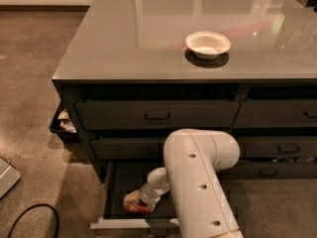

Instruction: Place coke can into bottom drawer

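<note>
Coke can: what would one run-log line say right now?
gripper: down in bottom drawer | bottom drawer: pulled open | coke can: in drawer, at gripper | white bowl: on cabinet top

Your single view looks steeply down past the arm (pixel 198 177) onto the cabinet (pixel 158 114) front, at close range. The gripper (pixel 138 202) sits low in frame, inside the bottom drawer (pixel 118 182).
</note>
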Tool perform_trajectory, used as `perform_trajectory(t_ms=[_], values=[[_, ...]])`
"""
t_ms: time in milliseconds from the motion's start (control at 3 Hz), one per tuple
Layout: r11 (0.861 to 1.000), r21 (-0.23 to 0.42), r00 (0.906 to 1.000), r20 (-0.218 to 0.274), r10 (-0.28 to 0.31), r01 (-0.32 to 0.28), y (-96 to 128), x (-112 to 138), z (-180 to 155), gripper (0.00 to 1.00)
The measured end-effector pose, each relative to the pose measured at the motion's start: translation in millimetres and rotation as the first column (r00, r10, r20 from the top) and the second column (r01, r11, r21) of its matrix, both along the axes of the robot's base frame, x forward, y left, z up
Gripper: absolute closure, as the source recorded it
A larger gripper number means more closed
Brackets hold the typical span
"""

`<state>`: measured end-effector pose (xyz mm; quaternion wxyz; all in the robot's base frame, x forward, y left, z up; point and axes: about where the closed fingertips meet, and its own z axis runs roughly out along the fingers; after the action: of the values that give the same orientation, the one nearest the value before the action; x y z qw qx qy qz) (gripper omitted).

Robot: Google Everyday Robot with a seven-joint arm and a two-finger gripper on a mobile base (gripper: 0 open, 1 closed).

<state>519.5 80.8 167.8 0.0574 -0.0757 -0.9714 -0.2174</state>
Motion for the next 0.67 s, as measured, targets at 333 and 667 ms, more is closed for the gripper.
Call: perform_trajectory(t_ms=[333,667], values=[[0.998,0.038,0.9991,-0.004,0.043,-0.042,4.3,1.1,-2.2,0.32],[0.995,0.061,0.9971,0.001,0.076,-0.076,6.6,2.4,-0.9,0.09]])
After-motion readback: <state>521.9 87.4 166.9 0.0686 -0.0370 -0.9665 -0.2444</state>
